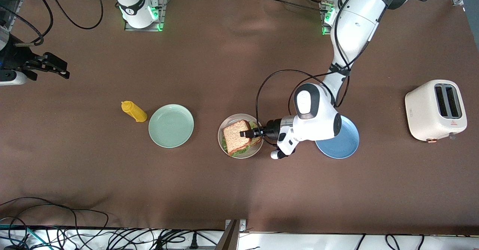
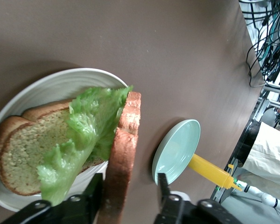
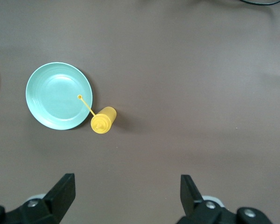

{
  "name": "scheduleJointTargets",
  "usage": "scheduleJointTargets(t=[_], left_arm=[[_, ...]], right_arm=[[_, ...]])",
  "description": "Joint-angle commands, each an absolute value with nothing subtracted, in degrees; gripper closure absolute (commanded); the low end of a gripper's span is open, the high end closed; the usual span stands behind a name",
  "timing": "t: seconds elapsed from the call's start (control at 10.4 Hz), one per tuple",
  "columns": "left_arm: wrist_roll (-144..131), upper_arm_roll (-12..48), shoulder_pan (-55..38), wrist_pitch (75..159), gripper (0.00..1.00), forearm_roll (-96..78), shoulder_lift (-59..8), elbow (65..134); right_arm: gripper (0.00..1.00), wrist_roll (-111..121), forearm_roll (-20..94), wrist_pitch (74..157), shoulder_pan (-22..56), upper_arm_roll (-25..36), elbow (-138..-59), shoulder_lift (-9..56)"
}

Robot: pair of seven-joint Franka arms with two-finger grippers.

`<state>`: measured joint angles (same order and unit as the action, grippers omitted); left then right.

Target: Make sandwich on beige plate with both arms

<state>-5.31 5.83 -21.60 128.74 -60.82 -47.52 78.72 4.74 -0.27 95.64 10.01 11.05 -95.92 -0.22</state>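
left gripper [image 1: 247, 133] low-centre of the front view has its fingers parted around the top bread slice [image 1: 235, 131], which leans on the lettuce [image 2: 86, 135] over the beige plate [image 1: 224, 128], probably letting go; right gripper [image 1: 61, 70] waits spread wide at upper left

Front view: high camera facing the arm bases, whole table [image 1: 224, 190] in frame. Left wrist view: close, low, looking across the beige plate [image 2: 60, 81] (steep slant). Right wrist view: high, straight down. All three views share the mint-green plate [image 1: 171, 125] and yellow bottle [image 3: 103, 120].
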Motion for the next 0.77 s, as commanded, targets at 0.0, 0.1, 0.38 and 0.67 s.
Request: scheduleJointTargets(t=[0.0, 0.1, 0.38, 0.67], left_arm=[[-5.9, 5.5, -20.8, 128.6, 0.0, -62.2, -48.0, 78.3], [-5.9, 5.3, -20.3, 128.5, 0.0, -62.1, -48.0, 78.3], [-5.5, 5.2, -17.6, 128.0, 0.0, -62.0, -48.0, 79.5], [-7.9, 5.1, -13.4, 121.1, 0.0, -51.6, -45.7, 79.5]], right_arm=[[0.0, 4.5, 0.7, 95.4, 9.8, 11.3, -94.8, -0.2], [0.0, 4.5, 0.7, 95.4, 9.8, 11.3, -94.8, -0.1], [0.0, 4.6, 0.7, 94.7, 9.7, 11.3, -94.8, -0.2], [0.0, 4.6, 0.7, 94.8, 9.6, 12.0, -94.7, -0.3]])
